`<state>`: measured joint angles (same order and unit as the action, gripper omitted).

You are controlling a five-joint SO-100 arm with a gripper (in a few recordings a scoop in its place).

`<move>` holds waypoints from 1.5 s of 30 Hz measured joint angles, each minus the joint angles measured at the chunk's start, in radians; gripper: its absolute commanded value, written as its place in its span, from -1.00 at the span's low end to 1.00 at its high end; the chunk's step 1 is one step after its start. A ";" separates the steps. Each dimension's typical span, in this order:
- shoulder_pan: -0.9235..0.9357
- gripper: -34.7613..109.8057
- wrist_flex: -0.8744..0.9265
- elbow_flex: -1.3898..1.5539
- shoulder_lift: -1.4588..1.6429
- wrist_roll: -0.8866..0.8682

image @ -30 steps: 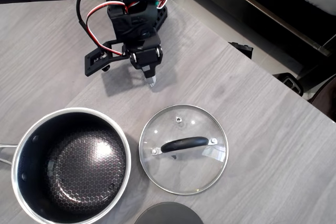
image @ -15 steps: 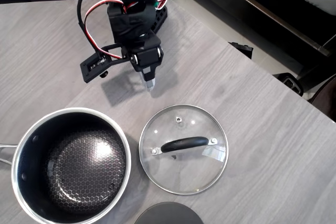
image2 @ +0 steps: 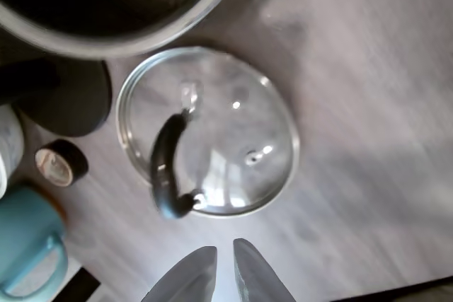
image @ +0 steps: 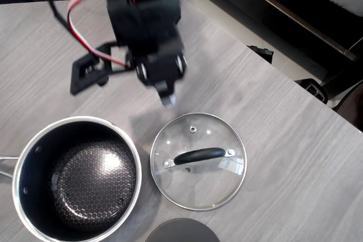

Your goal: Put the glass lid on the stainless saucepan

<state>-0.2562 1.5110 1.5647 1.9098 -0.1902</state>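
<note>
Hovering near the round clear glass lid (image: 198, 161), my black gripper (image2: 225, 274) shows fingers nearly together, holding nothing. Lid lies flat just beside the shiny stainless saucepan (image: 76, 178).

Arm (image: 144, 24) is showing black plastic housings, with red and white cables looping off beside them. Gripper (image: 166, 96) is showing two round silver fittings above a pale tip; in the wrist view its fingers (image2: 251, 281) are appearing light grey.
</note>
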 measured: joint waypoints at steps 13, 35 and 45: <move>-0.127 -0.32 -0.023 -0.144 -0.298 -0.097; -0.083 -0.28 -0.161 -0.150 -0.460 -0.094; -0.071 -0.34 -0.166 -0.215 -0.540 -0.075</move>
<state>-0.3267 1.3453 1.3499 1.3698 -0.2654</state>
